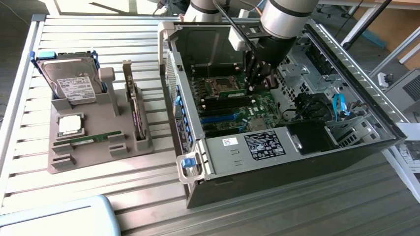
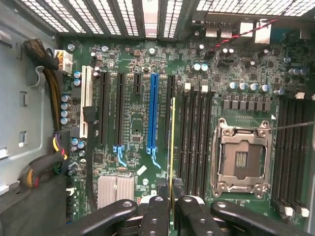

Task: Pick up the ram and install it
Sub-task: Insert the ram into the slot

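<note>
The ram (image 2: 172,142) is a thin green stick, seen edge-on in the wrist view. My gripper (image 2: 172,192) is shut on it, with one black finger (image 2: 156,209) on each side. It hangs above the motherboard (image 2: 133,123), between the blue slot (image 2: 153,110) and the row of black memory slots (image 2: 194,142) beside the empty processor socket (image 2: 241,160). I cannot tell whether it touches the board. In the exterior view my gripper (image 1: 256,84) reaches down into the open computer case (image 1: 276,152), with the ram (image 1: 250,81) showing as a green sliver between the fingers.
At the exterior view's left, a grey holder (image 1: 98,152) carries a hard drive (image 1: 75,81), an upright expansion card (image 1: 135,110), a silver-topped processor chip (image 1: 71,125) and another green stick (image 1: 88,139). Cable bundles (image 2: 47,162) lie along the case wall. A pale blue box (image 1: 59,219) sits at the near corner.
</note>
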Tool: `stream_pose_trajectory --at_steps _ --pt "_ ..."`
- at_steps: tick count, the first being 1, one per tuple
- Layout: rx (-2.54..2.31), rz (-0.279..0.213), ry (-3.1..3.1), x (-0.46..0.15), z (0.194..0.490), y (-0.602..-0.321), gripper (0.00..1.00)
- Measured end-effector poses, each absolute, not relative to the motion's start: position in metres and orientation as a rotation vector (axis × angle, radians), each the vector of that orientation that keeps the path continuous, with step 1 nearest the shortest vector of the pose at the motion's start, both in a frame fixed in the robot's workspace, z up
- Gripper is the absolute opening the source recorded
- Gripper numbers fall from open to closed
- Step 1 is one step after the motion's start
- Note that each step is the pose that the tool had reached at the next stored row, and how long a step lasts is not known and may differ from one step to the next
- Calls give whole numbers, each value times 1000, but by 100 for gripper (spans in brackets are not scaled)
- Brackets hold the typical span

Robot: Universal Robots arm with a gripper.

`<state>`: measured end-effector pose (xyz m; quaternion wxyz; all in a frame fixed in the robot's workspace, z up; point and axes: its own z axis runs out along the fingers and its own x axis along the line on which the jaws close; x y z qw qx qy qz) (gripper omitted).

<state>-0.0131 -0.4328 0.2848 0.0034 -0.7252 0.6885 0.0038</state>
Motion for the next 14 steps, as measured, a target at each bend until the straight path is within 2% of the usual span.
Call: stream_pose_trajectory --at_steps 7,14 --pt "-2292 12 2139 -15 269 -431 14" --pt "-2295 12 2136 -22 255 -415 14"
